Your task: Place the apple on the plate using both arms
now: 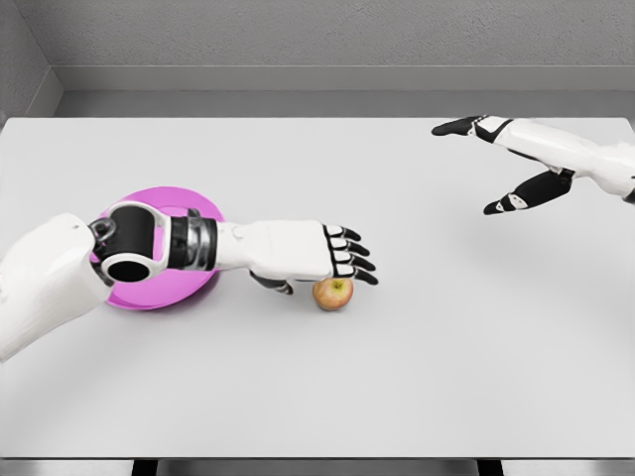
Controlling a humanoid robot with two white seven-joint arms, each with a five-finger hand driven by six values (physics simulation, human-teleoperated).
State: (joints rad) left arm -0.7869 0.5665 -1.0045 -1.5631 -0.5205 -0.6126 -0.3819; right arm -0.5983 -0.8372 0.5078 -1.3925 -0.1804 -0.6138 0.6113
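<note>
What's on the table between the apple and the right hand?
Nothing: in the head view, only bare table separates the apple from the right hand.

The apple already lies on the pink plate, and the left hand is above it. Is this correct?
Not quite. In the head view the apple lies on the table, to the right of the pink plate, not on it. The left hand is indeed above it.
</note>
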